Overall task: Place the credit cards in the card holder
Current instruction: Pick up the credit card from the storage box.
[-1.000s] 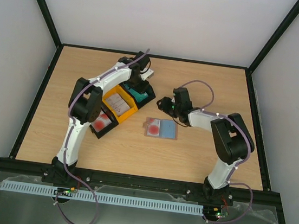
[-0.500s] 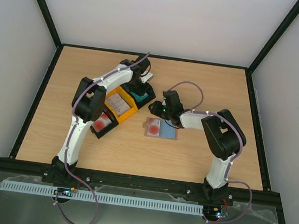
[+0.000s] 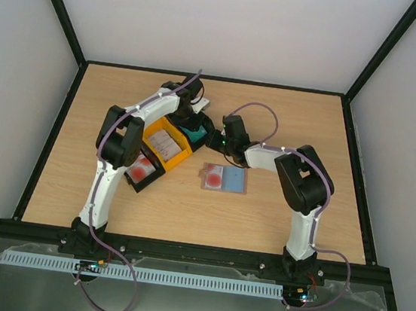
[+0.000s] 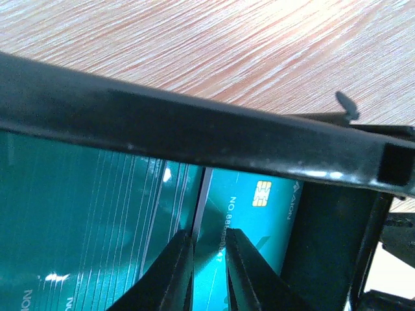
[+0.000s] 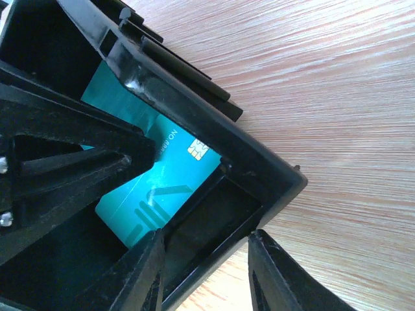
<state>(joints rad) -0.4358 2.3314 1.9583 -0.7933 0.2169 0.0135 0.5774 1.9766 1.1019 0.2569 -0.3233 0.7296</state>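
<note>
A stack of teal credit cards stands in a black tray, at back centre in the top view. One teal card with a chip leans away from the stack. My left gripper reaches down into the tray, open by a narrow gap, with the leaning card's edge just inside its left finger. My right gripper is open and straddles the tray's corner wall, one finger inside and one over the wood. The card holder lies open on the table, with a red-and-white card in its left side.
A yellow tray of pale cards sits just left of the teal tray. In front of it is another black tray with a red-blotched card. Both arms crowd the teal tray.
My right gripper has swung left from beside the card holder to the teal tray's corner, and its jaws have narrowed. My left gripper's jaws have drawn much closer together inside the tray.
</note>
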